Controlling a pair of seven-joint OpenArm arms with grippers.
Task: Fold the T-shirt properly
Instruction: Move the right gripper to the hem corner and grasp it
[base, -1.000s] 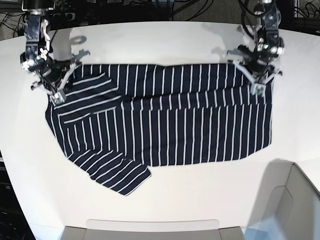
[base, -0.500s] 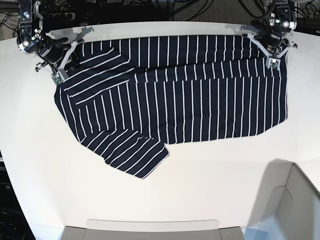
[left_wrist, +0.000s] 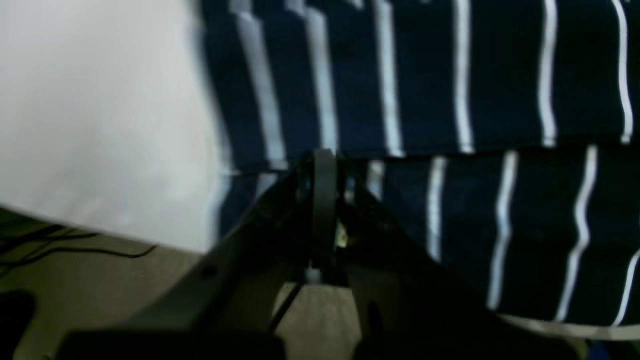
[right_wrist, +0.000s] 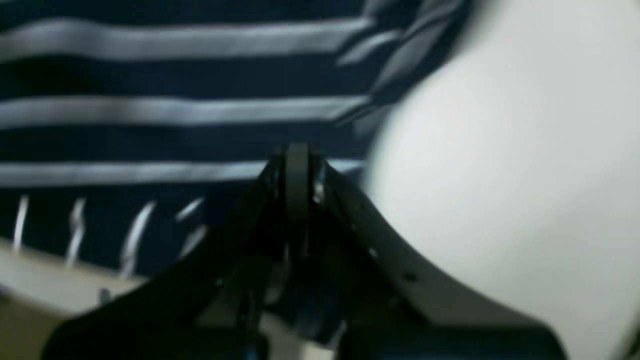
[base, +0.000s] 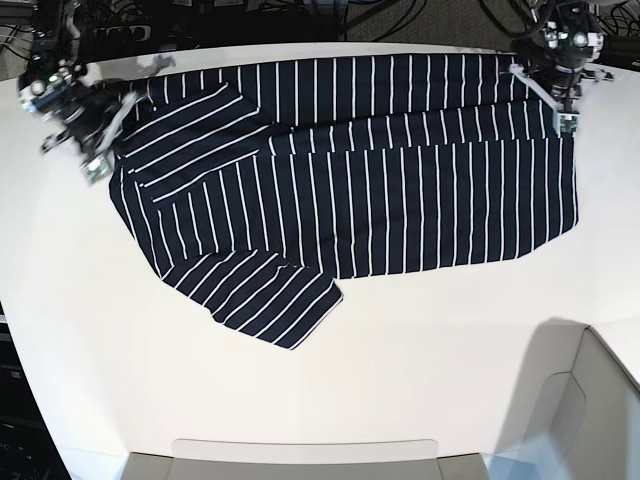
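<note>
Dark navy short-sleeved T-shirt (base: 360, 170) of soft fabric, thin white stripes, lies spread across the far part of the white table (base: 330, 390). Its upper edge runs along the table's far edge, from near the far left corner to near the far right corner. Body stripes run front to back; a sleeve sticks out diagonally toward the table's near left area, its stripes slanted. A second layer shows at the far left, where a flap with slanted stripes lies over the body.

Right pincer (base: 97, 165) has let go of the T-shirt and is moving away from its far left corner; the right wrist view shows the tips (right_wrist: 297, 165) near a striped edge, bare table just beside on one side. That view is blurred.

Left pincer (base: 568, 118) sits at the shirt's far right corner, jaws closed on the T-shirt; the left wrist view shows the tips (left_wrist: 325, 167) at a fold line where one striped layer overlaps another, with the table edge and dark cables (left_wrist: 75, 245) below it.

Shirt's right edge hangs straight, well inside the table's right edge. Lower hem is roughly parallel to the near edge. The strip of table along the near edge is bare white surface. A pale grey bin (base: 580, 400) stands at the near right corner.
</note>
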